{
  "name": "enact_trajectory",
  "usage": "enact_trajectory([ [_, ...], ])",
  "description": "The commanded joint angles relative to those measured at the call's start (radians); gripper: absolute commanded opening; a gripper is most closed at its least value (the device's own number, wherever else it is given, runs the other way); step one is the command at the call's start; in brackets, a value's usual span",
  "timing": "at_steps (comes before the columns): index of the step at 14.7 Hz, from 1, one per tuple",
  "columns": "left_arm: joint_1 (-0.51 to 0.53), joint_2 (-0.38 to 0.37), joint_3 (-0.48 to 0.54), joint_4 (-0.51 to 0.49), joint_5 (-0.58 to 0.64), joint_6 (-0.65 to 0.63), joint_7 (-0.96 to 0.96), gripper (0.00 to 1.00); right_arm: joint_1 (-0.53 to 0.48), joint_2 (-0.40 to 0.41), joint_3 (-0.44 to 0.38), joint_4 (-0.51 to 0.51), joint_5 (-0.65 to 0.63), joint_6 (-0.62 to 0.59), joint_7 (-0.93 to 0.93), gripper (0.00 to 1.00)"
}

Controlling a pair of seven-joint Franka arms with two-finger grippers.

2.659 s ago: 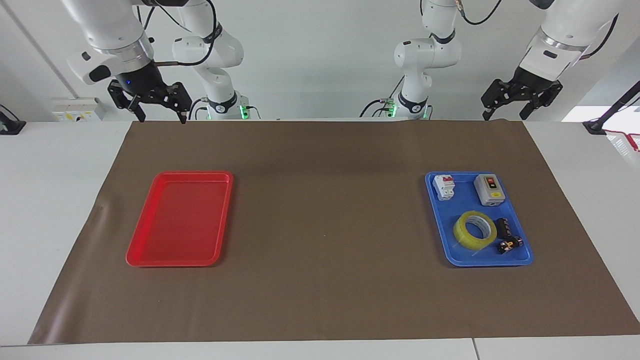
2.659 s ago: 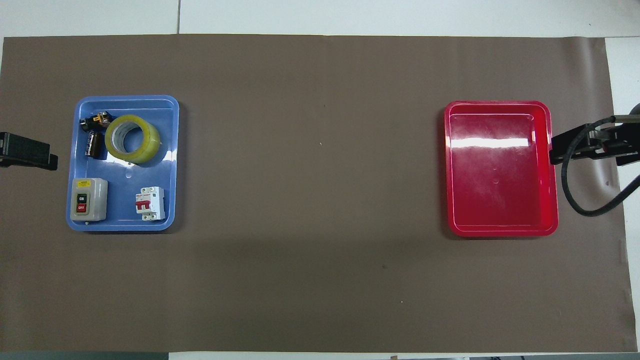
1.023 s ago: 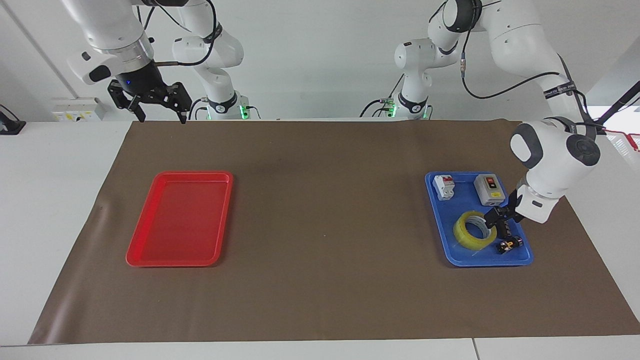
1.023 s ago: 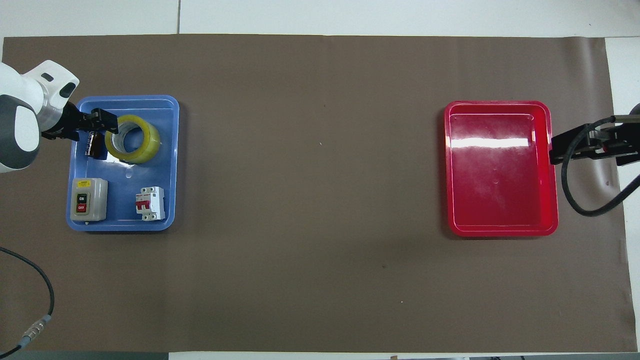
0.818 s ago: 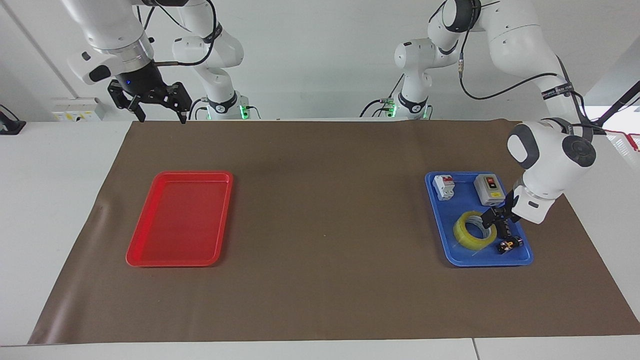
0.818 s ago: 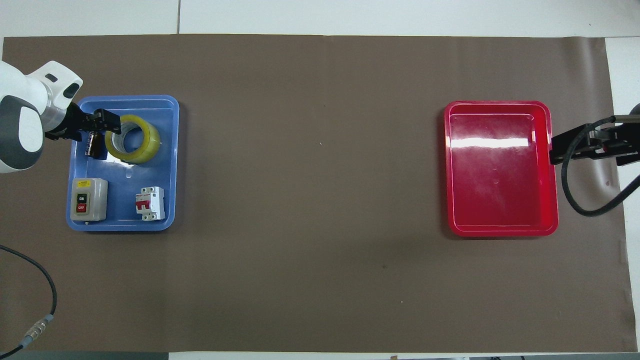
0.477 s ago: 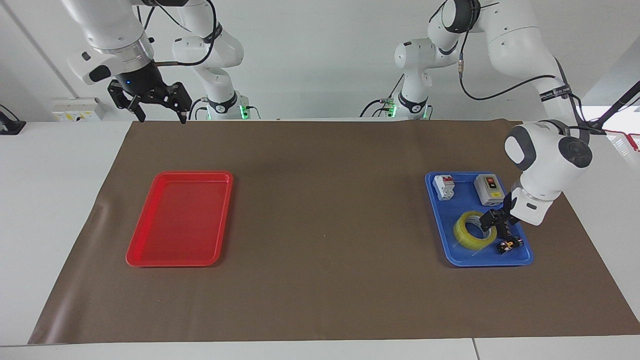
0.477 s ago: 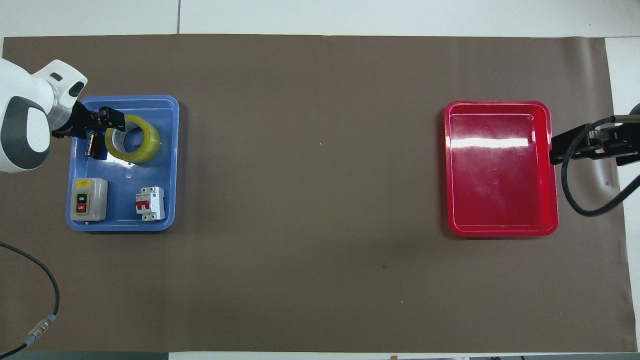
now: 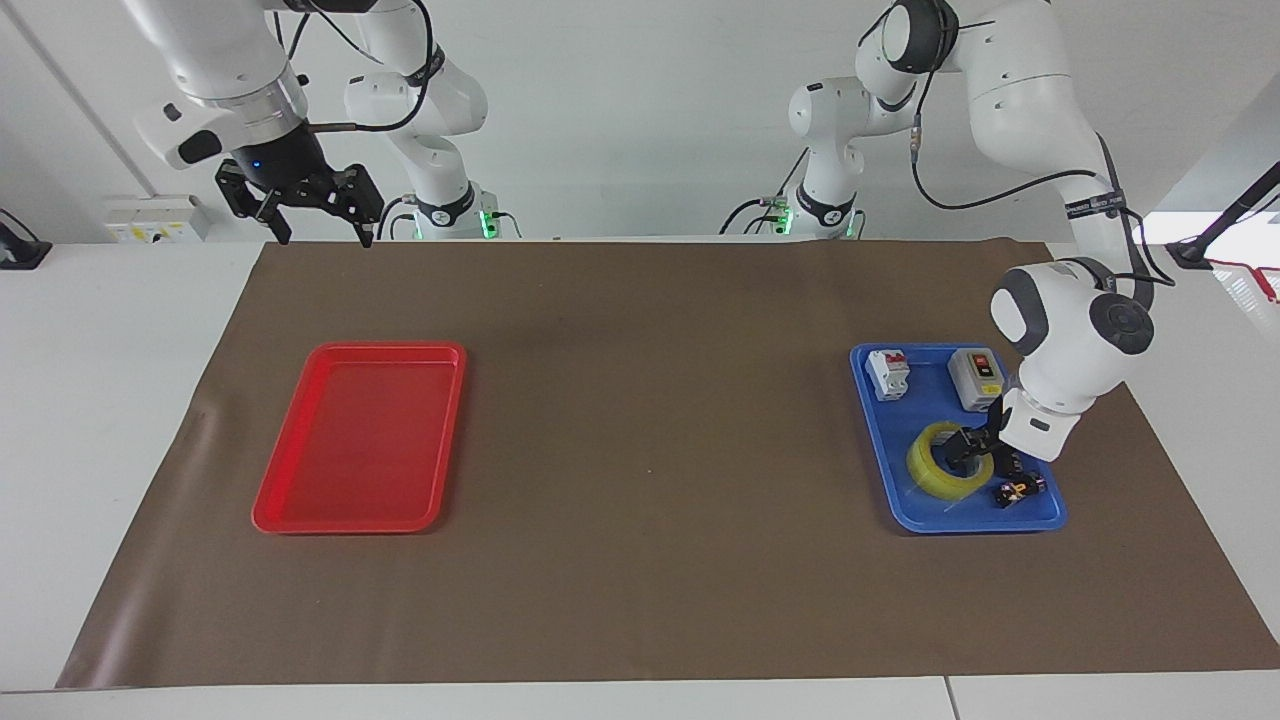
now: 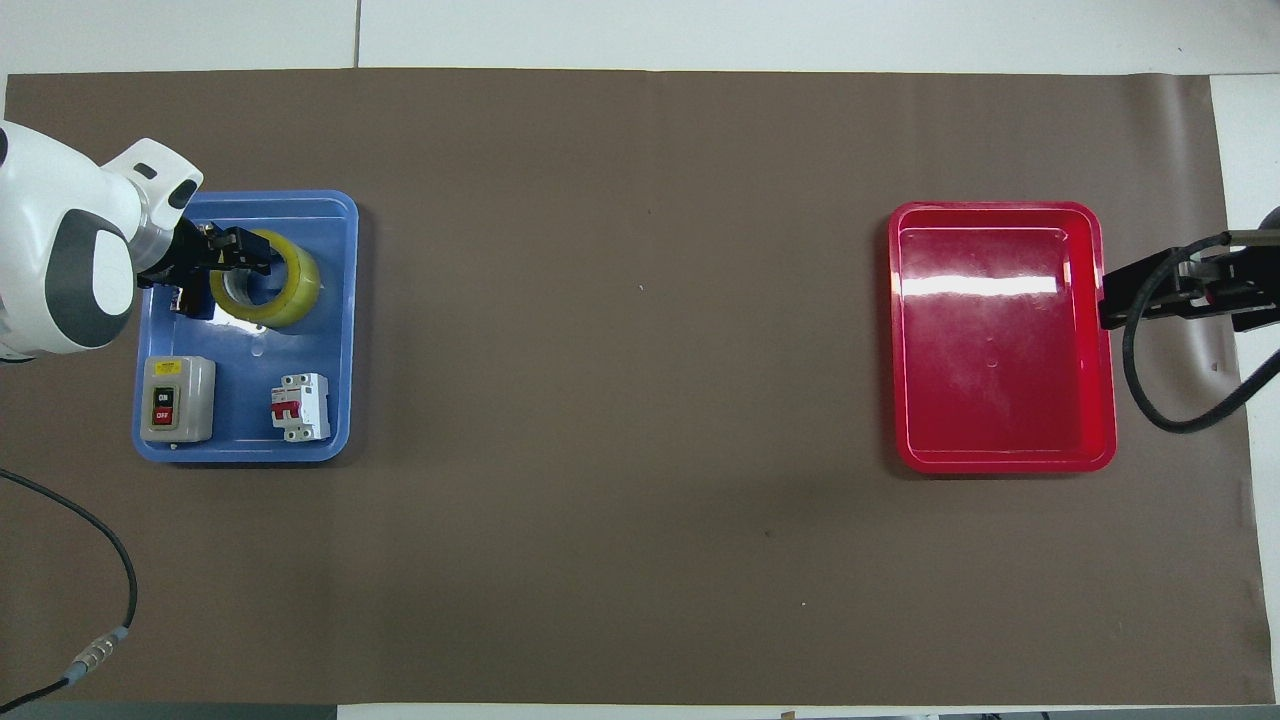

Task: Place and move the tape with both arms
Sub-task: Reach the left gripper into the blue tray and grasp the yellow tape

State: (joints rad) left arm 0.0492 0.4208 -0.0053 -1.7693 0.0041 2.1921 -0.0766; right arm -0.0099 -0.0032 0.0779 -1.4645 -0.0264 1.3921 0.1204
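With open fingers straddling the tape's (image 9: 946, 461) wall, the left gripper (image 9: 968, 447) should settle lower, then squeeze squarely.

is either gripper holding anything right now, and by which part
Nothing is held. The left gripper is open at the tape, over its rim and core; the right gripper waits open, up in the air.

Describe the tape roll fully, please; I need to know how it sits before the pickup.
The tape is a wide ring of translucent yellow film on a whitish core, lying flat with its hole facing up. It rests in the blue tray, in the part farther from the robots, beside small dark parts. The left gripper, open, is at its rim, over the hole's edge; whether it touches the roll cannot be told.
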Motion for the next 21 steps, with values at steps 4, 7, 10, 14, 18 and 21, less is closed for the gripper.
enact_trajectory([
  [4, 0.018, -0.034, 0.004, -0.082, -0.019, 0.017, 0.015, 0.84, -0.013, -0.015, 0.005, -0.016, -0.003, 0.011, -0.030, 1.00],
  [7, 0.009, -0.039, 0.004, -0.091, -0.021, 0.021, 0.003, 0.52, -0.013, -0.015, 0.005, -0.014, -0.003, 0.011, -0.030, 1.00],
  [10, 0.001, -0.028, 0.004, -0.021, -0.038, -0.049, 0.000, 0.00, -0.013, -0.014, 0.005, -0.014, -0.003, 0.011, -0.030, 1.00],
  [14, -0.015, -0.039, -0.001, 0.072, -0.070, -0.173, -0.003, 0.00, -0.013, -0.015, 0.005, -0.016, -0.003, 0.013, -0.030, 1.00],
  [18, -0.064, -0.045, -0.001, 0.270, -0.113, -0.396, -0.092, 0.00, -0.013, -0.014, 0.005, -0.016, -0.001, 0.013, -0.030, 1.00],
  [21, -0.220, -0.043, 0.001, 0.275, -0.112, -0.384, -0.327, 0.00, -0.013, -0.015, 0.005, -0.016, -0.001, 0.011, -0.030, 1.00],
])
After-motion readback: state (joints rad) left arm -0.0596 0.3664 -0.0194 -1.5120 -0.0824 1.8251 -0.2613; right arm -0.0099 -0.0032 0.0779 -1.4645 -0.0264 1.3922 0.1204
